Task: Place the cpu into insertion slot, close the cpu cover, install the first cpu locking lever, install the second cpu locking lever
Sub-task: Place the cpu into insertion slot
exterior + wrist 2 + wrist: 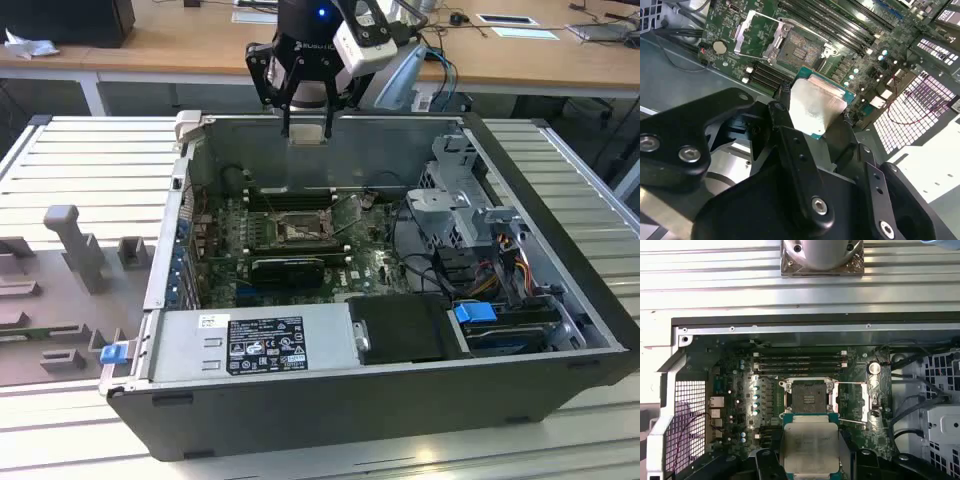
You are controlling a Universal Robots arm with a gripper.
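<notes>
Silvery cpu (pixel 810 447); green board (pixel 735 390); black tool (pixel 307 128).

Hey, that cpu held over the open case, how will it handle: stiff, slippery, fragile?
The cpu is a thin flat plate, so it is probably rigid and light. Its smooth metal top looks slippery, and the gripper holds it by its edges, so it might twist if bumped.

A robotics lab or electronics workshop. An opened computer case (pixel 350 415) sits on a ribbed metal bench (pixel 100 150), with grey fixtures (pixel 78 245) at nine o'clock. At twelve o'clock, a wooden bench (pixel 170 45) carries papers (pixel 524 32).
</notes>
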